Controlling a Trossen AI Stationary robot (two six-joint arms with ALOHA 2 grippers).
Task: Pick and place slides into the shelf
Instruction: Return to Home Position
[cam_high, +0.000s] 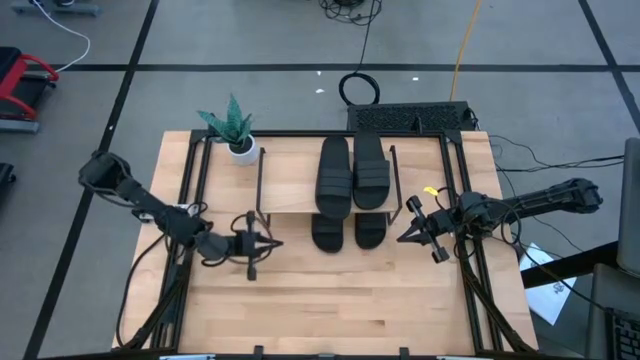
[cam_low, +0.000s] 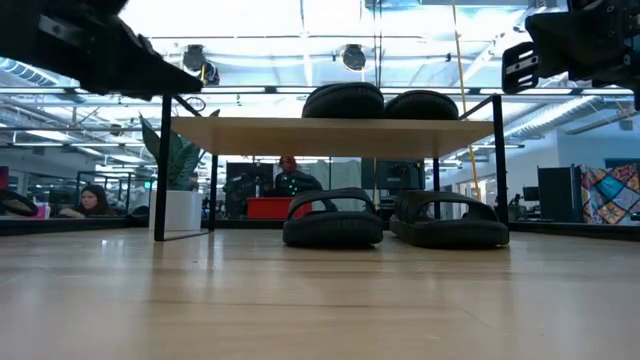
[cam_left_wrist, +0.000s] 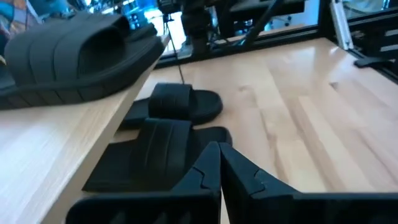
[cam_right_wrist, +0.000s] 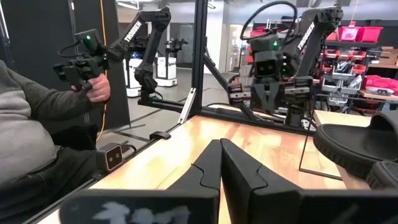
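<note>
1. Black slides fill the shelf. The left upper slide and the right upper slide lie close side by side on its light wooden top board, lengthways from back to front.
2. Under that board, on the wooden tabletop, rest the left lower slide and the right lower slide. From above, only their ends stick out past the shelf's front edge. The low view shows them just beside each other between the thin black legs.
3. The left gripper hangs in front of the shelf's left front corner, pointing across towards the lower slides. Its fingers are pressed together on nothing, their tips meeting in the left wrist view. In the low view it sits higher than the top board.
4. The right gripper hangs just off the shelf's right front corner, pointing in towards the shelf. Its fingers are likewise closed on each other and empty, and it too is above board height.
5. A potted plant in a white pot stands just outside the shelf's back left corner.
6. Off in front of the shelf, the right wrist view shows a person in a grey sleeve, whose hand grips a dark handheld device.
</note>
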